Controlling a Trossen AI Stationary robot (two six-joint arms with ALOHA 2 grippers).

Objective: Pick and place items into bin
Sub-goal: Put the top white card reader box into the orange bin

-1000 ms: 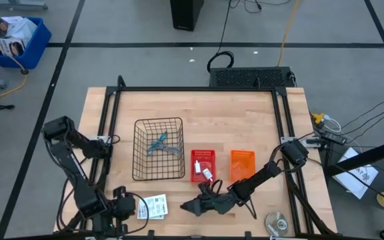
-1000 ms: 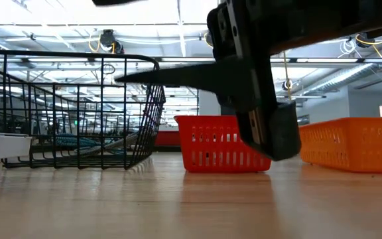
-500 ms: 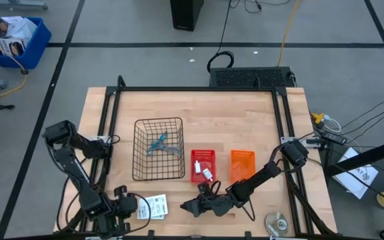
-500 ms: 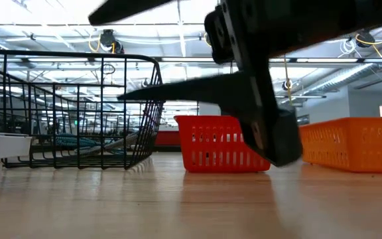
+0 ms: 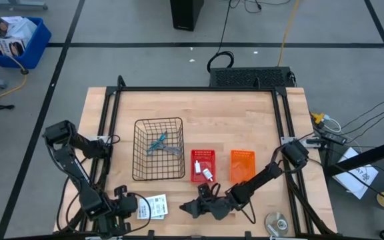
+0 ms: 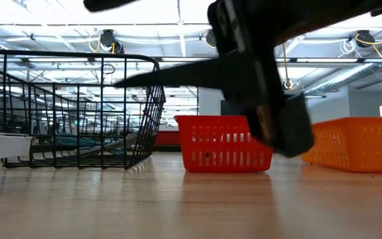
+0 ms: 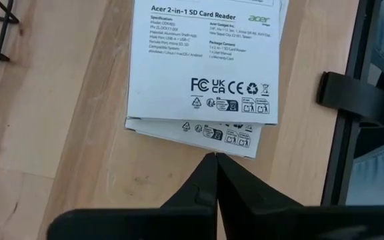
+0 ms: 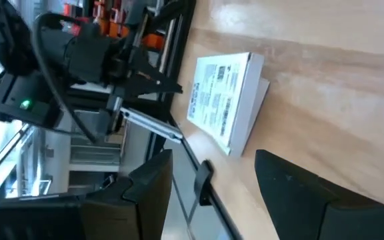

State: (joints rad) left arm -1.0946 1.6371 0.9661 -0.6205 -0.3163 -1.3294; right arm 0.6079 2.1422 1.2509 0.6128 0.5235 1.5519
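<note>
Low in the frame, the right gripper (image 5: 191,209) hovers part open, empty, near the card packet (image 5: 153,207); the left gripper (image 7: 215,157) points closed at that packet's edge.

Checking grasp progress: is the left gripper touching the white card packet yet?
Cannot tell. In the left wrist view the shut left gripper tips meet the white card packet's edge, with no plain gap or contact.

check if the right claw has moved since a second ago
Yes, slightly. In the low view the right claw has shifted a little, open over bare wood beside the card packet.
</note>
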